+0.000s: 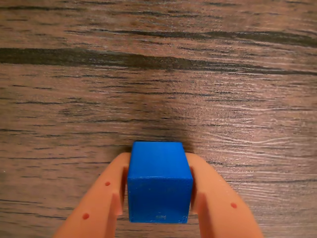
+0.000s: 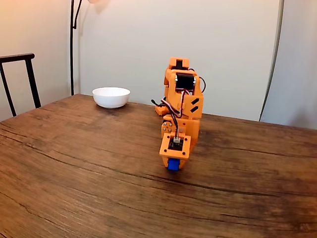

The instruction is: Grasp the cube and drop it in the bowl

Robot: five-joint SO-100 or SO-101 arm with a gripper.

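While one white bowl [image 2: 111, 96] sits apart, the tool [image 1: 158, 198] pinches the single blue cube [image 1: 159, 182].

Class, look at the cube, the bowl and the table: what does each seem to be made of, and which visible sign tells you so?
The cube: probably plastic, matte bright blue, with plain even faces and crisp edges.
The bowl: looks like glazed ceramic, though white plastic is possible; smooth and evenly white.
The table: wood or wood-look laminate, brown with dark grain streaks running across it and a low sheen.
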